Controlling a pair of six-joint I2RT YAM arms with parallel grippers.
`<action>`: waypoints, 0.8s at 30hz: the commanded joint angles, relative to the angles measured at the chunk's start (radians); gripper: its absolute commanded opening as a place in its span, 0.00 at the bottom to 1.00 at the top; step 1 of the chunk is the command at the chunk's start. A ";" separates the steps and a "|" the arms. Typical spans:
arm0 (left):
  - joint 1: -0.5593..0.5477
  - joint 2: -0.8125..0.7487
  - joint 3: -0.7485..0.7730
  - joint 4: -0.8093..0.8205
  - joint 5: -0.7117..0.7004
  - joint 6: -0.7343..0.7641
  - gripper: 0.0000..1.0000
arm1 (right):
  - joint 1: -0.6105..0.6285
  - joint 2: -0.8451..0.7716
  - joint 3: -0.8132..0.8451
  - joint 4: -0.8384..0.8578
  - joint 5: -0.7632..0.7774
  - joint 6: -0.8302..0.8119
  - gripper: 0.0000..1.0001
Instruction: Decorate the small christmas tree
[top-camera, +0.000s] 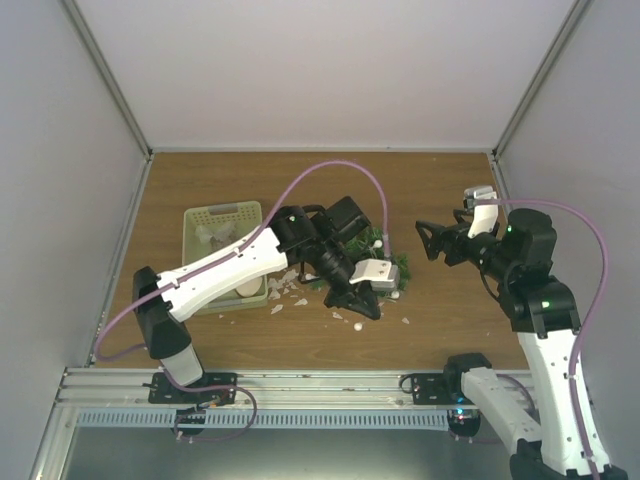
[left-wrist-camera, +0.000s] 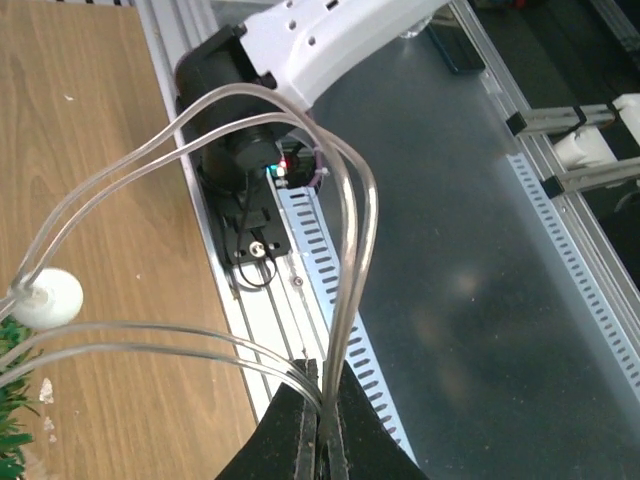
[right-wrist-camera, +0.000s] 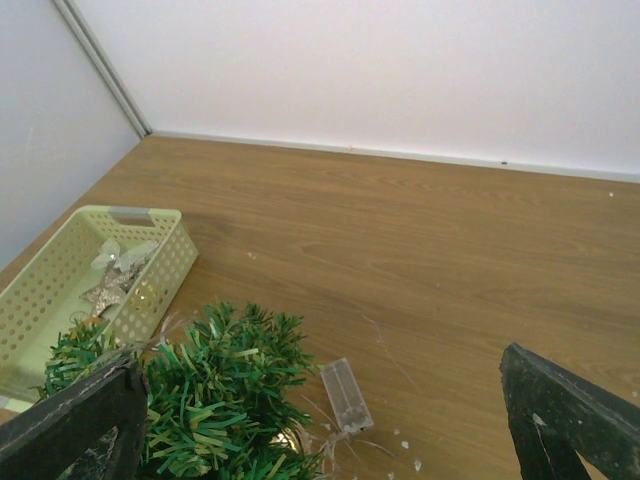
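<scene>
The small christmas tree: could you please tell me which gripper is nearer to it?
Left, narrowly. The left gripper overlaps the near edge of the small christmas tree, shut on a clear light string; the right gripper is open just off its right side.

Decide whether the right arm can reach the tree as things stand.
Probably yes. The right gripper is open and faces the tree, nothing tall between; the left gripper, shut on the wires, covers only its left side.

Top view looks down on the table (top-camera: 440, 190); both close wrist views share the tree (right-wrist-camera: 220, 385).
</scene>
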 joint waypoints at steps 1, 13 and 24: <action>-0.037 -0.002 -0.027 0.023 -0.029 0.002 0.00 | 0.003 0.002 0.001 0.022 0.016 0.006 0.96; -0.057 -0.002 -0.080 0.035 -0.128 0.007 0.08 | 0.002 0.014 -0.005 0.036 -0.002 0.007 0.97; -0.059 0.041 -0.131 0.030 -0.175 0.006 0.45 | 0.002 0.021 0.004 0.028 -0.003 -0.003 0.99</action>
